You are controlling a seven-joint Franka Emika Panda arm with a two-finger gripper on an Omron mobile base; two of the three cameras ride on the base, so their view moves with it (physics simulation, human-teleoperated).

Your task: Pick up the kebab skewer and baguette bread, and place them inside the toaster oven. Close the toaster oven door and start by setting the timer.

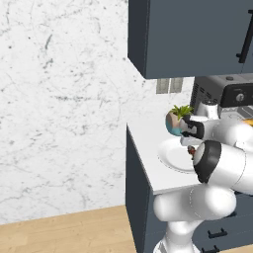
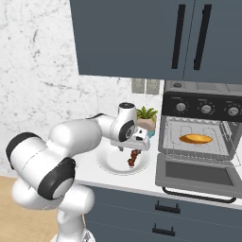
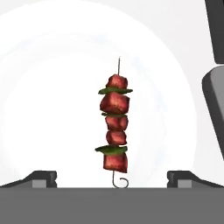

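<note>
While we look from the left base view, our arm reaches over the white plate (image 1: 170,159) on the worktop (image 1: 148,138). From the right base view, the gripper (image 2: 135,152) hangs above the kebab skewer (image 2: 133,159) on that plate, and the baguette bread (image 2: 195,139) lies inside the toaster oven (image 2: 203,106), whose toaster oven door (image 2: 198,175) is down. From the hand view, the gripper stands wide and holds nothing, with the skewer between its tips.

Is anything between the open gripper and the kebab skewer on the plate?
Nothing visible. The gripper hangs open above the kebab skewer, which lies alone on the white plate between the fingertips' line, with no other thing over it.
</note>
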